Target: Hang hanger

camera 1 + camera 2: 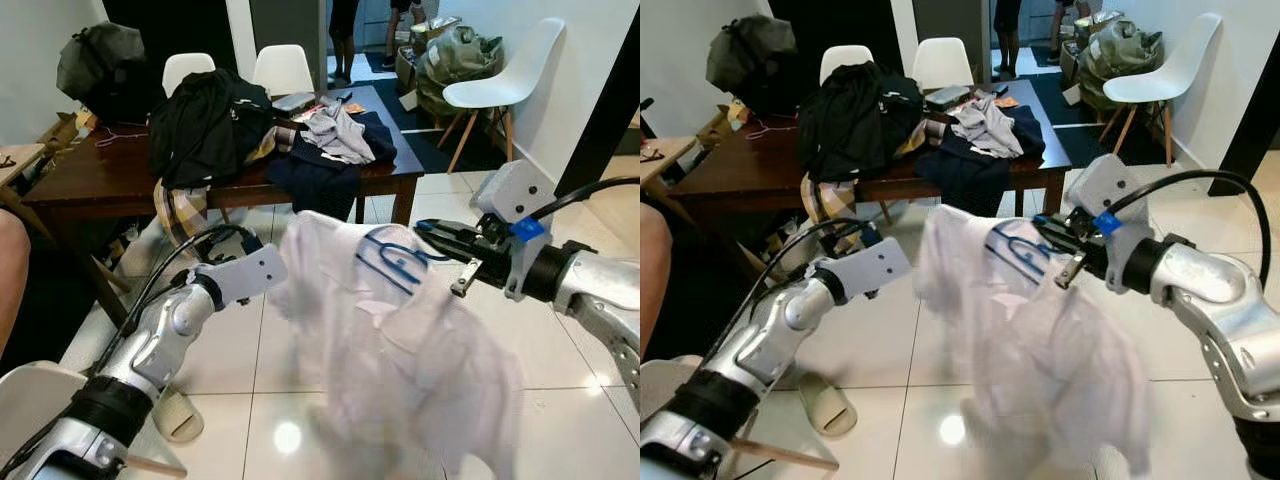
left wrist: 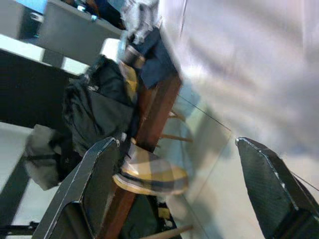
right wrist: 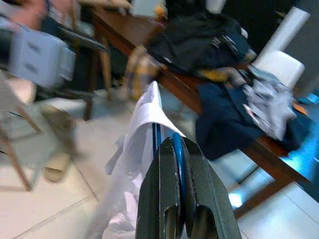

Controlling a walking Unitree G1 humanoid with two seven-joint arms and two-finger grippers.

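A white shirt (image 1: 390, 350) hangs on a blue hanger (image 1: 393, 262) in mid-air over the tiled floor, slightly blurred. My right gripper (image 1: 428, 234) comes in from the right and is shut on the hanger's top; in the right wrist view its fingers (image 3: 199, 164) press together on the blue bar (image 3: 177, 149). At the shirt's left shoulder is my left gripper (image 2: 177, 142), open, with the white cloth just beyond its fingertips and nothing between them. In the eye views its fingers are hidden behind its own grey plate.
A dark wooden table (image 1: 95, 180) behind holds heaps of clothes, black (image 1: 210, 120) and navy and grey (image 1: 335, 140). White chairs stand at the back (image 1: 283, 68) and right (image 1: 500, 85). A slipper (image 1: 180, 415) lies on the floor. A person's legs (image 1: 343, 30) stand far back.
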